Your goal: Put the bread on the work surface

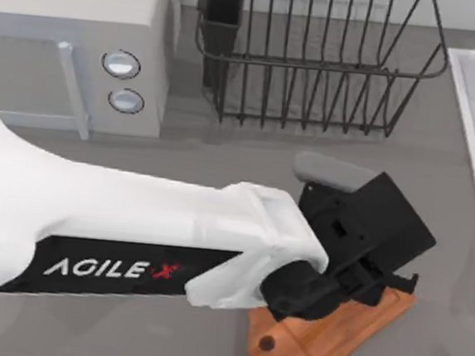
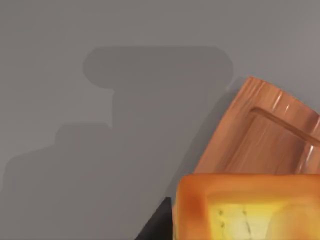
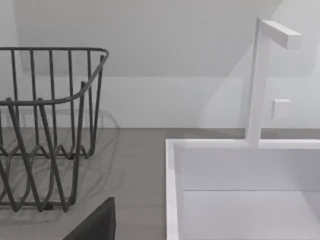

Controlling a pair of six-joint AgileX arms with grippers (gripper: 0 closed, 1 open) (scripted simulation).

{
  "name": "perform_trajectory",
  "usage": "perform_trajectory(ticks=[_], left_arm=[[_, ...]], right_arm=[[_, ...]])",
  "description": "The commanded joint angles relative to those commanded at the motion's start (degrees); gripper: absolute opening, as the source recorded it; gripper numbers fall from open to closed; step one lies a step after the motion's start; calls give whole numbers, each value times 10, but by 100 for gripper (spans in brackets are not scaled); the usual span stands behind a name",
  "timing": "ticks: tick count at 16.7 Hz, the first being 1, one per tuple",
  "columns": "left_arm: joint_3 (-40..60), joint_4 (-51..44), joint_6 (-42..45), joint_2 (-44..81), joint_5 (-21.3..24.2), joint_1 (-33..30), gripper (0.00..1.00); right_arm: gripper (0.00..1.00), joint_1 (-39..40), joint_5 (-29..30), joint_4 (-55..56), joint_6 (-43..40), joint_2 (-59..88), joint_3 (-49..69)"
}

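Grey counter [image 2: 100, 125]; orange-crusted, yellow-faced bread [image 2: 245, 210].

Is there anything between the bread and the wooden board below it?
Nothing shows: in the left wrist view the bread hangs over the wooden board with bare wood beneath.

Even light (soft shadows), sharp

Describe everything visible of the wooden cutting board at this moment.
The cutting board is a flat, reddish-brown rectangle with visible wood grain, a grooved rim and a short handle pierced by a round hole. It lies angled on the grey table near the front edge, right of centre. The left gripper hangs over it and hides much of it; the bread sits above its corner in the left wrist view.
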Motion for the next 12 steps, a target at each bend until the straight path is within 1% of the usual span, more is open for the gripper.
perform_trajectory(ticks=[3,6,7,9,10,12], left_arm=[[1,15,-128,40,-137,-71,0],[-1,20,-217,77,-244,-119,0],[-2,21,-238,86,-269,-130,0],[-4,20,-264,100,-302,-144,0],[-5,20,-271,104,-311,-148,0],[-5,20,-271,104,-311,-148,0]], right_arm=[[100,0,0,0,0,0,0],[100,0,0,0,0,0,0],[100,0,0,0,0,0,0],[100,0,0,0,0,0,0],[100,0,0,0,0,0,0],[100,0,0,0,0,0,0]])
